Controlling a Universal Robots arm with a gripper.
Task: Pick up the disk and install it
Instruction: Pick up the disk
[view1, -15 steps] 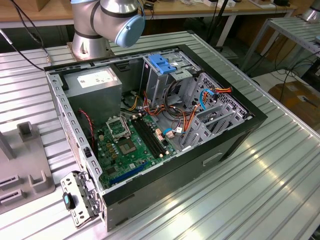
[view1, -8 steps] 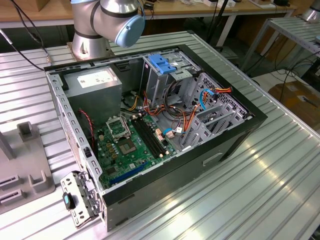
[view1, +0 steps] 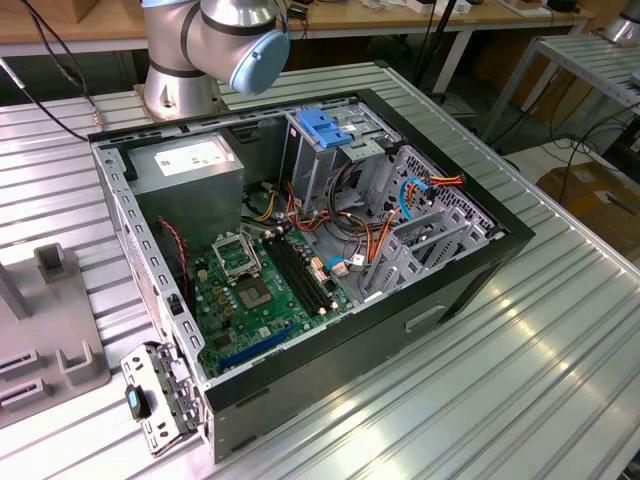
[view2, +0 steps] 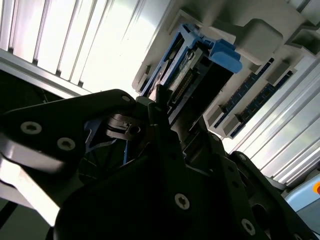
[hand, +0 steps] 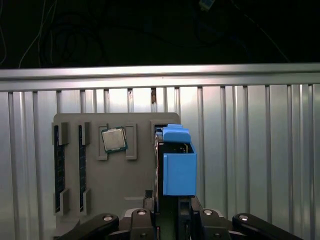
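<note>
The disk (hand: 178, 167) stands on edge in its bright blue carrier, over a slot of the grey holder tray (hand: 125, 185) that lies on the ribbed metal table. My gripper (hand: 174, 201) reaches in from above it, one dark finger on each flat side with no gap showing. In the second wrist view the disk (view2: 187, 75) shows its connector edge and the blue tab, with my gripper (view2: 180, 112) closed around its near end. The open computer case (view1: 470, 270) lies on its side in the exterior view.
The holder tray also carries a processor chip (hand: 114, 139) and memory sticks (hand: 59, 170). Inside the case are a grey power-supply box (view1: 190, 165), a green motherboard (view1: 255, 295), a drive cage with a bare blue bracket (view1: 325, 127) and orange cables. The arm's base (view1: 180, 85) stands behind the case.
</note>
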